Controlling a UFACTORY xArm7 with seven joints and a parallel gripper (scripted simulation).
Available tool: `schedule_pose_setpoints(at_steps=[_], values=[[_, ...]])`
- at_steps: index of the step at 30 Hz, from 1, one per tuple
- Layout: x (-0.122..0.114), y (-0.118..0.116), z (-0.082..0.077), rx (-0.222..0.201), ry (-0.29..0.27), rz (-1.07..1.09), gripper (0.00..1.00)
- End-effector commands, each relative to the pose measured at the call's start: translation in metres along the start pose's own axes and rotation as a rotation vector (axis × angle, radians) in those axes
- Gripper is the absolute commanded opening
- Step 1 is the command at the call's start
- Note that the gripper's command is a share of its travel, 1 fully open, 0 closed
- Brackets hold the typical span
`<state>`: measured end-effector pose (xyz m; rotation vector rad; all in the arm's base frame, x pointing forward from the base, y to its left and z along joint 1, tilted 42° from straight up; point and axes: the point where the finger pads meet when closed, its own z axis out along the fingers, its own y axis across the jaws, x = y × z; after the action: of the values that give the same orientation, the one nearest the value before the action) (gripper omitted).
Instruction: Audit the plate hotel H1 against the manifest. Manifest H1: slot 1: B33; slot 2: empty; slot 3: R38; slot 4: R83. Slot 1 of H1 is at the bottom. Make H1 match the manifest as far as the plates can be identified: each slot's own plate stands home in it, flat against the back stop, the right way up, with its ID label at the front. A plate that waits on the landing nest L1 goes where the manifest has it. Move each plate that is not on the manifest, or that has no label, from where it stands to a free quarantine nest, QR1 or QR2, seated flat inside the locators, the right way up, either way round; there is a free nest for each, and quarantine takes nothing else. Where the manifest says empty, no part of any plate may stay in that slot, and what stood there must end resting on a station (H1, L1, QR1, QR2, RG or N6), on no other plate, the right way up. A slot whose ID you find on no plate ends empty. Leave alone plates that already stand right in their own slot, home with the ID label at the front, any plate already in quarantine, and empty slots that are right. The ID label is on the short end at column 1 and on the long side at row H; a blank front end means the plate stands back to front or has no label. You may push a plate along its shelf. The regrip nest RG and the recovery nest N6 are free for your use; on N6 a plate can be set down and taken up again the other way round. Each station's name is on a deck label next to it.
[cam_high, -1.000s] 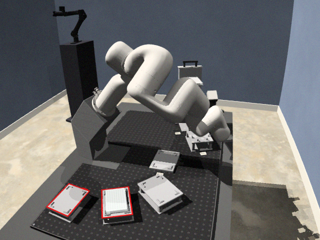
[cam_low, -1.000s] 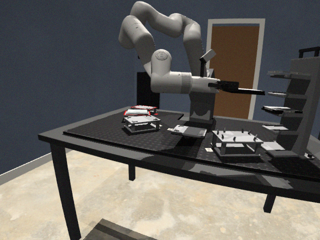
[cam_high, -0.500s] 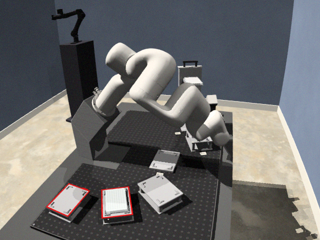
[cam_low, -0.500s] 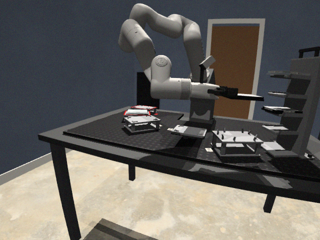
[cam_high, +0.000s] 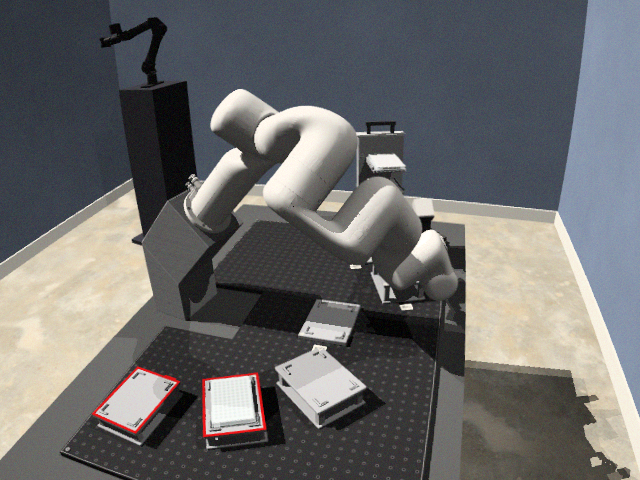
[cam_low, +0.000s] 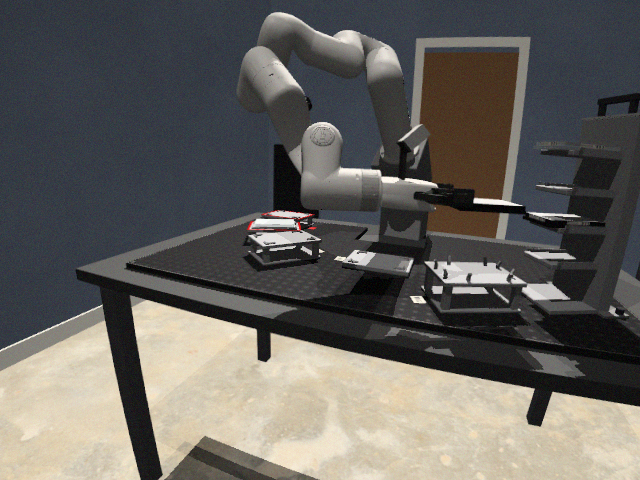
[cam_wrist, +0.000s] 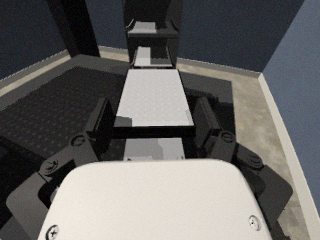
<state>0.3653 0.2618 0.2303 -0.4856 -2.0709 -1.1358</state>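
My gripper (cam_wrist: 154, 108) is shut on a white plate (cam_wrist: 152, 97), gripping its near end by the long sides and holding it flat. In the exterior view the gripper (cam_low: 454, 198) reaches out level, and the plate (cam_low: 498, 206) points at the hotel H1 (cam_low: 594, 206). The plate's far end is just in front of the second shelf from the bottom, slightly above it. A dark plate (cam_low: 563, 219) lies on that shelf. The shelves above it (cam_low: 555, 187) and below it (cam_low: 547, 254) show thin light slabs. The top shelf carries a white plate (cam_high: 385, 162). I can read no labels.
Two red-framed quarantine nests stand at the front left, one bare (cam_high: 135, 398) and one with a white plate (cam_high: 232, 403). A raised nest (cam_high: 319, 384), a flat nest (cam_high: 329, 320) and a pinned nest (cam_low: 473, 281) stand between them and the hotel.
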Motion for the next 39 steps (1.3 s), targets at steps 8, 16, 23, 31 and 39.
schedule_pose_setpoints(at_steps=[8, 16, 23, 31, 39], values=[[-0.017, 0.001, 0.0, 0.001, 0.001, -0.002, 0.0], [-0.028, 0.001, 0.0, 0.001, 0.001, -0.002, 0.0], [-0.04, 0.001, 0.0, 0.001, 0.001, -0.002, 0.0], [-0.05, 0.001, 0.0, 0.001, 0.001, -0.002, 0.0], [-0.063, 0.001, 0.0, 0.001, 0.001, -0.002, 0.0]])
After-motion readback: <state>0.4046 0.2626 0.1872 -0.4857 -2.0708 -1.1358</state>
